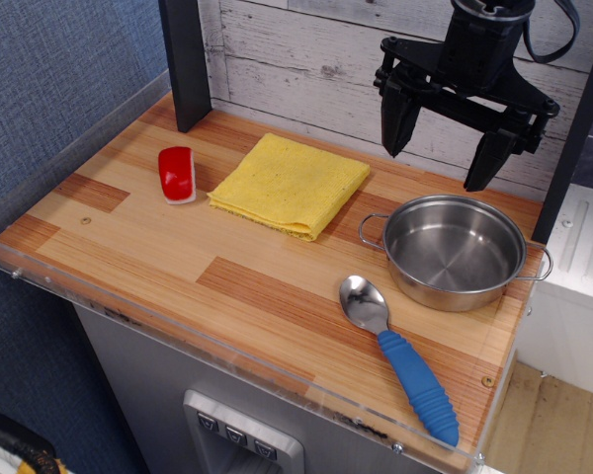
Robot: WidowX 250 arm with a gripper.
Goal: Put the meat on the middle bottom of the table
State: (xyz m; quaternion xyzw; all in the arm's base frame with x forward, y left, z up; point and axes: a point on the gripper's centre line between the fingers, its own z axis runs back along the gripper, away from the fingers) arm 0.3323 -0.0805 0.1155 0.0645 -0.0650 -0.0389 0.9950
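Note:
The meat (177,174) is a small glossy red piece with a white base. It lies on the table (158,247) at the left, just left of a folded yellow cloth. My gripper (442,153) is black, open and empty. It hangs in the air at the back right, above the far rim of a steel pot and far from the meat.
A folded yellow cloth (290,184) lies at the back middle. A steel pot (452,251) with two handles stands at the right. A spoon (397,354) with a blue handle lies at the front right. A dark post (186,61) stands at the back left. A clear rim (217,341) edges the table.

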